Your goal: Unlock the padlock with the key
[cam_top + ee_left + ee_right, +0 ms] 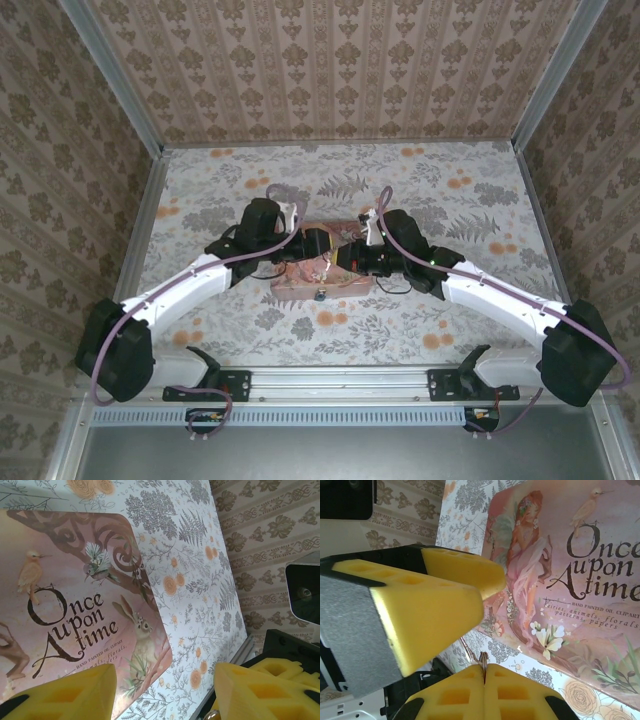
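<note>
A pink illustrated tin (325,283) lies mid-table, and a tiny dark padlock (320,295) sits at its near edge. Both grippers meet above the tin. My right gripper (484,672) is shut, and the thin metal ring of the key (483,659) sticks out between its yellow pads. My left gripper (165,692) stands open over the middle of the tin with nothing between its pads. Its yellow fingers (425,605) hang close above the key in the right wrist view. In the top view my left gripper (318,250) and right gripper (347,256) nearly touch.
The floral tabletop (450,200) stretches round the tin on all sides. Patterned walls close the back and both sides. A metal rail (340,380) with the arm bases runs along the near edge.
</note>
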Robot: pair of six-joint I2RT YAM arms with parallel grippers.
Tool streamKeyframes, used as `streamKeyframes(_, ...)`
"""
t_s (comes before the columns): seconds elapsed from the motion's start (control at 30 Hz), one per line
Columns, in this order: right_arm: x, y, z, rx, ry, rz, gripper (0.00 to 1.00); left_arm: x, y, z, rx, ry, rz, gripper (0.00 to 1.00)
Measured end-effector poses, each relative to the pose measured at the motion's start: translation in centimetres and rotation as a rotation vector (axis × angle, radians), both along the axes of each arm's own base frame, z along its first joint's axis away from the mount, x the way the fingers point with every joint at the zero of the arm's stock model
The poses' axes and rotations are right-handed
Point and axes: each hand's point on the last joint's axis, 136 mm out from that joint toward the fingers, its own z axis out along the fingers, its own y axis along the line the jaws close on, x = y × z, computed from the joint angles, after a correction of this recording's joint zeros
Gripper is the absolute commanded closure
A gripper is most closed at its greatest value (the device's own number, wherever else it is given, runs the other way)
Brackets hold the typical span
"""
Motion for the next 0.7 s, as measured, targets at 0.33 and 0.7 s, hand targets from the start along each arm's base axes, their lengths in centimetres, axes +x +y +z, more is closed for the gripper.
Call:
streamKeyframes(0.33,0.12,0.12,-0.29,-0.002,0.007,-0.001,1.0,-0.18,-0.52,-0.14,-0.007,0.008,-0.006,0.63)
streamKeyframes(0.7,0.24,0.22,-0.38,0.001,0.009,-0.003,1.0,-0.05,-0.95,0.18,-0.025,0.0,-0.008,0.81)
